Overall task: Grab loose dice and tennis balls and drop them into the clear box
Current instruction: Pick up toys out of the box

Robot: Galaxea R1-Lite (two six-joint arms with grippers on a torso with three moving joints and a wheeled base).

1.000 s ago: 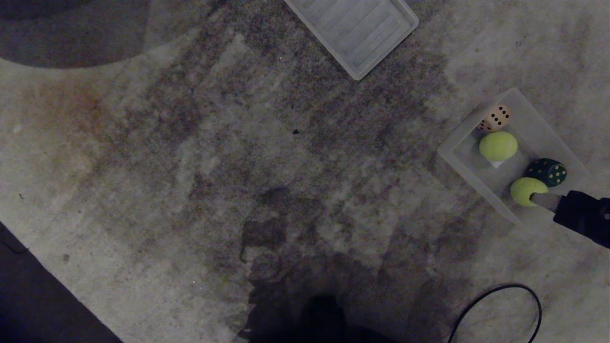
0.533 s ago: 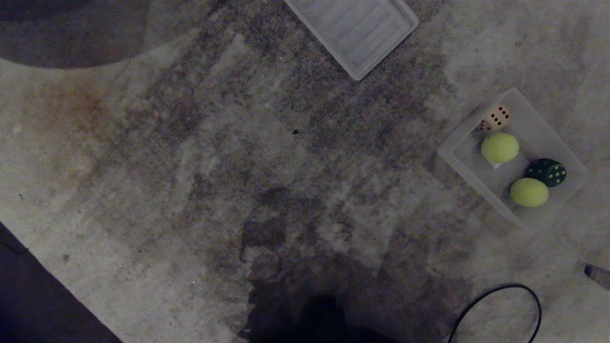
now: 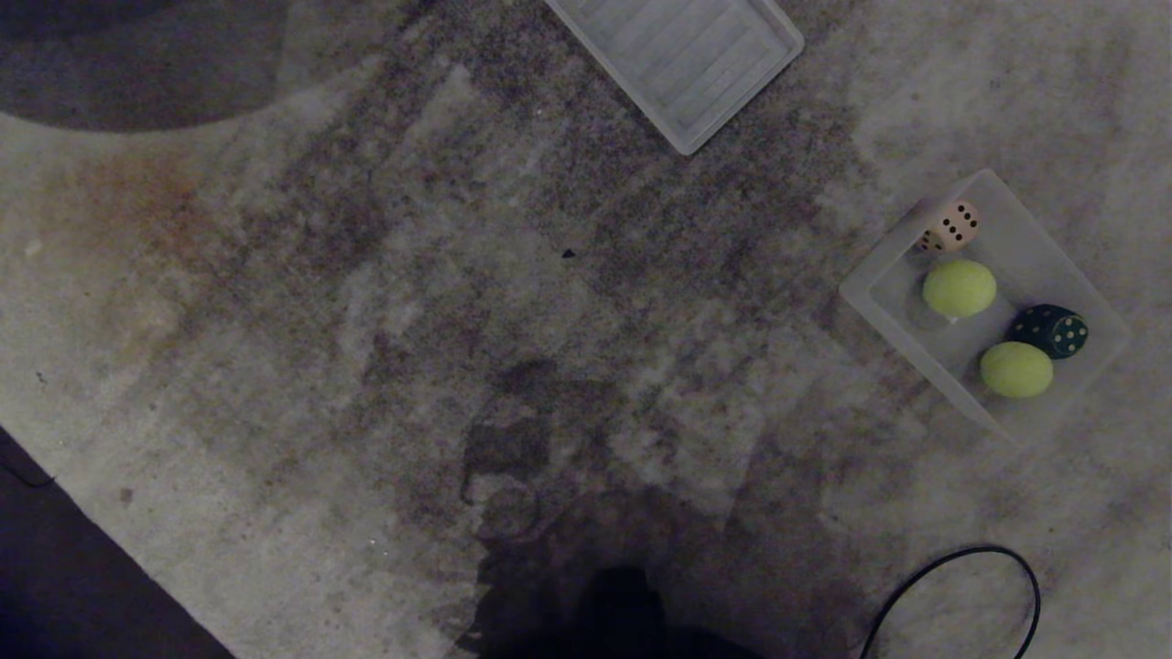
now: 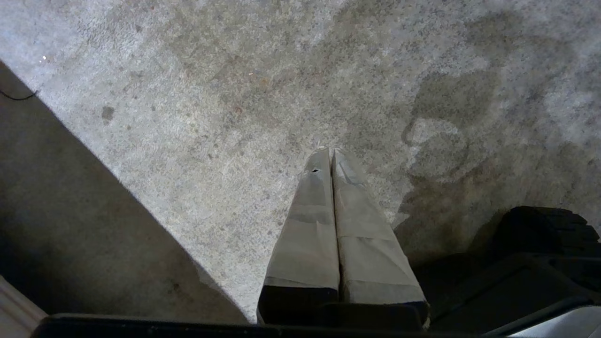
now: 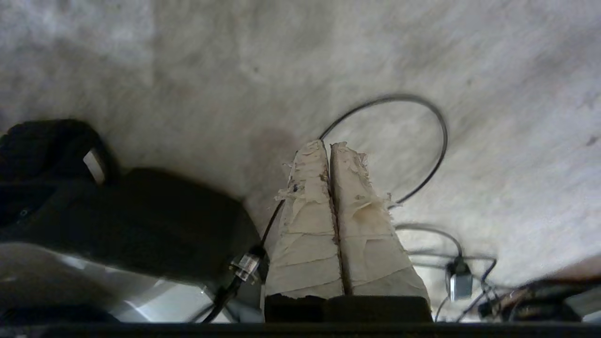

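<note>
The clear box point(image 3: 870, 295) lies on the carpet at the right of the head view. Inside it are a beige die point(image 3: 952, 225), a dark green die point(image 3: 1050, 330) and two tennis balls point(image 3: 958, 287) point(image 3: 1015, 369). Neither arm shows in the head view. In its own wrist view my right gripper point(image 5: 328, 144) is shut and empty, hanging over bare carpet and a cable loop. The left gripper point(image 4: 330, 151) is also shut and empty above the carpet, parked.
A flat ribbed clear lid point(image 3: 682, 55) lies at the top centre of the head view. A black cable loop point(image 3: 961, 586) curls at the bottom right. A darker floor strip point(image 3: 73, 586) borders the carpet at bottom left. The robot's dark base point(image 5: 131, 225) sits beside the right gripper.
My right arm, which stood at the box's near corner beside a tennis ball, has pulled back out of the head view, and its gripper has shut. The box's contents stayed put.
</note>
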